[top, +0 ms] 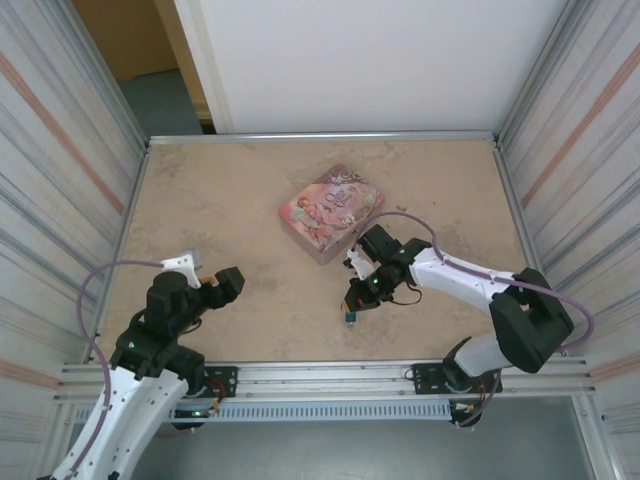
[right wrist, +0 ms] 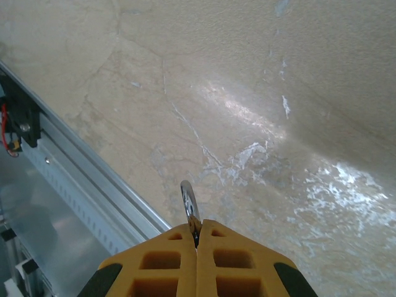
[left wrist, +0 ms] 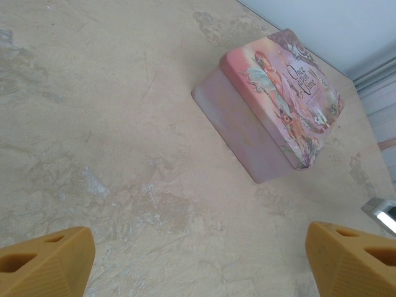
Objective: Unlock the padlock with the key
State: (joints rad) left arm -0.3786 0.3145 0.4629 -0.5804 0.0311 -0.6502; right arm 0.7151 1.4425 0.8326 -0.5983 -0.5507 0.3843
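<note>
Clamped in the right gripper (right wrist: pixel 197 240), on the near side of the pink tin (top: pixel 330 212) and a little apart from it: the padlock (right wrist: pixel 190 207). Fingers pressed together on it, with just the silvery loop of the shackle poking past the tips in the right wrist view, and a speck of blue body (top: pixel 350 318) at the tips from above. Held that way, probably, to steady the lock like a vise and leave the keyhole reachable. No telling which way the keyhole faces, nor whether touching the table (top: pixel 250 200) or just above it.

Left of the tin and nearer than it, well apart: the left gripper (left wrist: pixel 199 263), fingers spread wide, nothing between them, aimed across bare tabletop toward the tin. Free, most likely, for bringing the key.
</note>
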